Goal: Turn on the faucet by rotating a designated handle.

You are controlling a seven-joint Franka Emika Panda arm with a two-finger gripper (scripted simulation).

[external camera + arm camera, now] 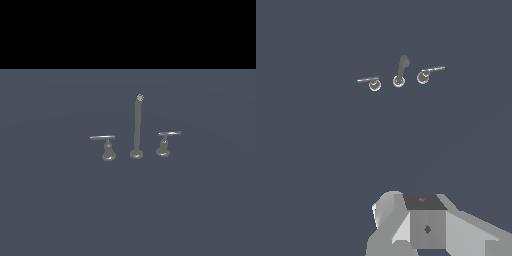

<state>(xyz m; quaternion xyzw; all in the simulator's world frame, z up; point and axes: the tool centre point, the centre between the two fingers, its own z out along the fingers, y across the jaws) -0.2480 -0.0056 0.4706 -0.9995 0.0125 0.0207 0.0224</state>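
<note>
In the exterior view the faucet stands as a small grey three-piece set: a tall thin spout (137, 127) on a round foot with a low lever on each side. The handle (168, 134) is the lever on the exterior view's right, with a bar on a bell-shaped base. Its twin lever (103, 137) on the left has a bar of about the same length and thickness. The wrist view shows the faucet (400, 75) small and far off, with my gripper (426, 225) well apart from it. Only grey blocks of the gripper show, so its jaws cannot be read.
The set stands on a plain dark grey-blue floor (60, 200). The robot arm does not show in the exterior view. A black band fills the top of that view.
</note>
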